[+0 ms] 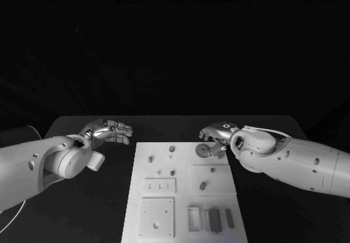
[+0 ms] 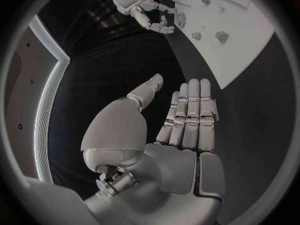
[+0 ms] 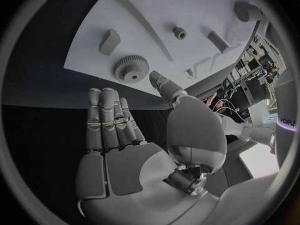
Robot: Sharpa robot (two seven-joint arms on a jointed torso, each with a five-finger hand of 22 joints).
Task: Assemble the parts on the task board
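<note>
The white task board [image 1: 138, 202] lies in the middle of the black table. A grey gear [image 1: 204, 149] sits at its far right corner, also seen as the toothed gear [image 3: 131, 68] lying flat on the board [image 3: 150, 15]. My right hand [image 1: 217, 135] hovers just beside that gear with its fingers [image 3: 109, 120] straight and close together, holding nothing; the thumb tip [image 3: 159, 80] is close to the gear without touching it. My left hand [image 1: 109, 131] is over bare table left of the board's far end, fingers [image 2: 190, 115] extended, empty.
Small pegs [image 1: 172, 149] stand near the board's far end. One square plate and one narrow slotted plate lie on the left side of the board, and several bar-shaped pieces [image 1: 215, 220] lie at its near right. A wedge piece [image 3: 109, 41] sits left of the gear and a small nut [image 3: 179, 32] in front of it.
</note>
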